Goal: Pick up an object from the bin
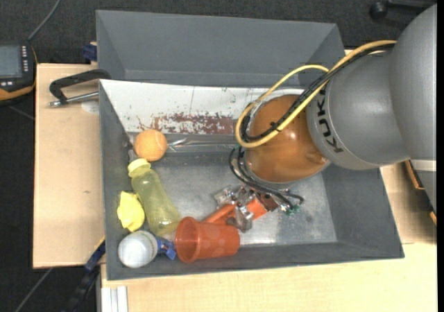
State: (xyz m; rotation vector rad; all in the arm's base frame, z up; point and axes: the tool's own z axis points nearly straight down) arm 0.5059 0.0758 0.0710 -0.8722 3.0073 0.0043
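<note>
Pale worktop under a grey metal bin. Low on its floor, end effector, seemingly right at a small orange piece; cannot tell how open. Just beside, red cup on its side, crowding the approach.

Robotics lab: KUKA arm over grey metal bin

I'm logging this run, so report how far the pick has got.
Done: the end effector is low in the grey metal bin, over a small orange plastic piece beside the red-orange plastic cup lying on its side. In hand: the grasp; whether it holds cannot be told. Left: the lift out. The round orange ball and yellow-green plastic bottle lie apart at left.
</note>
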